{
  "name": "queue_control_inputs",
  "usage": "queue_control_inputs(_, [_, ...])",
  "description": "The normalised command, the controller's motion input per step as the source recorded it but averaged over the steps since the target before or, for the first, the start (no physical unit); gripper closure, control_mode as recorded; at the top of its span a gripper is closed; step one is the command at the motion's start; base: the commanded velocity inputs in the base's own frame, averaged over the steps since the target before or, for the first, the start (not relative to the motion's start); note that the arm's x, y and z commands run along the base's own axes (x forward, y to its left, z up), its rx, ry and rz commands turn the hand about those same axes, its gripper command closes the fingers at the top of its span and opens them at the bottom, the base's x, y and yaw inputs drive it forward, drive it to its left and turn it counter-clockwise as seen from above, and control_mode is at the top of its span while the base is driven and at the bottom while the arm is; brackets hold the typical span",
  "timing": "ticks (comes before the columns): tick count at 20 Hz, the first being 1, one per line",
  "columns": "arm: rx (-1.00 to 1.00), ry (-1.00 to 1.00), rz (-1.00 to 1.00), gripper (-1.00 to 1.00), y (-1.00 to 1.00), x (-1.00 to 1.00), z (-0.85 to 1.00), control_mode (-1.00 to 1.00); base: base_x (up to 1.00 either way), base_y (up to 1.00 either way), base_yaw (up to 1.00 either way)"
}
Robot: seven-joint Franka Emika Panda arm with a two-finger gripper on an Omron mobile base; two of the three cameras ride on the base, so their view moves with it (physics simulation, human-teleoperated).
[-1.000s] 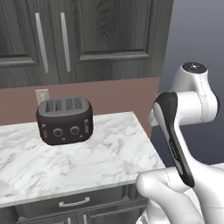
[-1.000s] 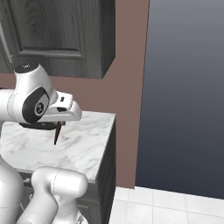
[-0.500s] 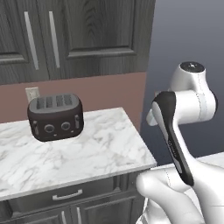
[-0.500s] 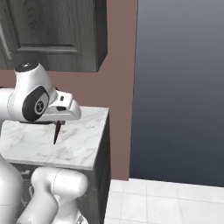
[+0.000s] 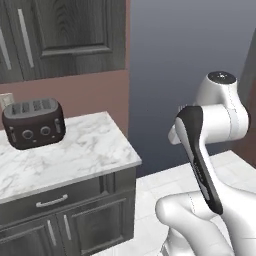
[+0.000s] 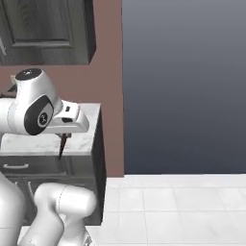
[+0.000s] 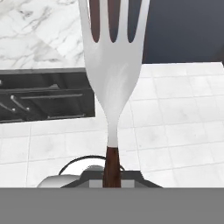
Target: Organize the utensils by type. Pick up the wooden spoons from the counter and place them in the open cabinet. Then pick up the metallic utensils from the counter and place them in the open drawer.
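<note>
The pincer (image 6: 63, 137) is clamped on the thin dark reddish-brown handle of a shiny silver fork (image 7: 113, 65) with a broad flat head and 4 tines. In the hand view, its head stretches away from the pincer over the white tiled floor (image 7: 175, 113). In the right base view, the handle hangs below the pincer, in front of the white marble-look desk (image 5: 70, 150), whose back carries a dark 4-slot toaster (image 5: 33, 123).
</note>
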Motion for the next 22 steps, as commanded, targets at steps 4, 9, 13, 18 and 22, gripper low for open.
queue_control_inputs(4, [0.0, 0.0, 0.0, 1.0, 0.0, 0.0, 0.0, 1.0, -0.05, -0.34, -0.25])
queue_control_inputs(9, [0.0, 0.0, 0.0, 1.0, 0.0, 0.0, 0.0, 1.0, 0.18, -0.51, -0.67])
queue_control_inputs(13, [0.0, 0.0, 0.0, 1.0, 0.0, 0.0, 0.0, 1.0, 0.0, -0.39, -0.81])
queue_control_inputs(18, [0.0, 0.0, 0.0, 1.0, 0.0, 0.0, 0.0, 1.0, 0.0, -0.4, -0.83])
queue_control_inputs(22, [0.0, 0.0, 0.0, 1.0, 0.0, 0.0, 0.0, 1.0, 0.0, -0.44, -0.82])
